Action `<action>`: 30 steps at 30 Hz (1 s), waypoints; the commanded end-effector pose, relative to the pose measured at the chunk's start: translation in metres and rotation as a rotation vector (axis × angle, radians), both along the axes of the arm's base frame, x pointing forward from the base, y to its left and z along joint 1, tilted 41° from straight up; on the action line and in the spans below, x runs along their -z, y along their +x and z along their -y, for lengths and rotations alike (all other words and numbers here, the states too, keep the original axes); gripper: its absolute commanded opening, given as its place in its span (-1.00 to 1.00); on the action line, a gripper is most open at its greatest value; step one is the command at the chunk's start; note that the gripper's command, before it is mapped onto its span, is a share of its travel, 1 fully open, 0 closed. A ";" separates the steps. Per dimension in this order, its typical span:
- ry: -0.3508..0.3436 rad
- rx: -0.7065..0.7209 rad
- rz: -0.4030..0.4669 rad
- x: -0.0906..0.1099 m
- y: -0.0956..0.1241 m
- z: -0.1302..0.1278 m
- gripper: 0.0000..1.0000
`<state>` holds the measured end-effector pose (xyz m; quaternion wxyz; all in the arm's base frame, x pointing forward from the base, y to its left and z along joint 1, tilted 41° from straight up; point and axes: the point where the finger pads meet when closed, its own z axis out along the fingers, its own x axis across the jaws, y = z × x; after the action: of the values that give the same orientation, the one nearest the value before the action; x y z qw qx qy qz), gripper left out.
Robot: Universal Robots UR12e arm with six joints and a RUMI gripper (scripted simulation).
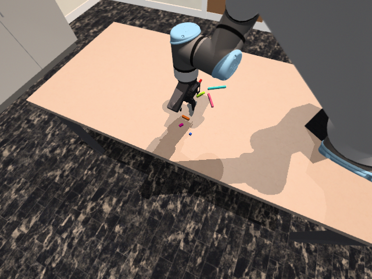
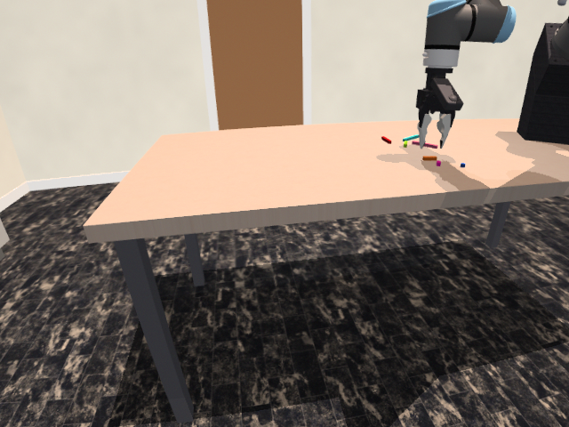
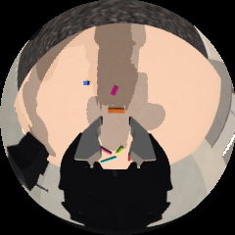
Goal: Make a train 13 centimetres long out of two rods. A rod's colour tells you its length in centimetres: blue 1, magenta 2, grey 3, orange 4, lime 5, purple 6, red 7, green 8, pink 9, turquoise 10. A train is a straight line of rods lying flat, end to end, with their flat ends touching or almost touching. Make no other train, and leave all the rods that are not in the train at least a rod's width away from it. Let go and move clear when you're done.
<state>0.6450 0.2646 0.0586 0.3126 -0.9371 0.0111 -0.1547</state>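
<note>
My gripper (image 1: pixel 183 108) (image 2: pixel 431 144) (image 3: pixel 116 117) is open and empty, pointing down a little above the table (image 1: pixel 104 75) (image 2: pixel 276 183). An orange rod (image 1: pixel 185 117) (image 2: pixel 429 157) (image 3: pixel 117 111) lies flat just in front of the fingertips. A pink rod (image 1: pixel 210 100) (image 2: pixel 425 144) (image 3: pixel 106 152) lies flat behind the gripper, apart from the orange one. Near it lie a turquoise rod (image 1: pixel 216 87) (image 2: pixel 410 137) (image 3: pixel 108 159), a lime rod (image 1: pixel 200 94) (image 2: pixel 404 144) (image 3: pixel 119 149) and a red rod (image 1: pixel 200 80) (image 2: pixel 386 140), the red one partly hidden by the gripper in the top view.
A short magenta rod (image 1: pixel 181 124) (image 2: pixel 438 163) (image 3: pixel 114 90) and a tiny blue rod (image 1: pixel 190 133) (image 2: pixel 462 165) (image 3: pixel 86 82) lie in front of the orange rod, nearer the table's front edge. The robot base (image 2: pixel 547 83) stands at the table's right end.
</note>
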 end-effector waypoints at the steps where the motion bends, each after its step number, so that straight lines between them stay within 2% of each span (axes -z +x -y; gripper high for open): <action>1: 0.000 0.001 0.001 0.003 0.002 -0.002 -0.30; 13: 0.000 0.001 0.001 0.010 0.005 -0.008 -0.30; 30: 0.000 0.001 0.001 0.011 0.005 -0.009 -0.30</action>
<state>0.6501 0.2738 0.0471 0.3126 -0.9371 0.0111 -0.1548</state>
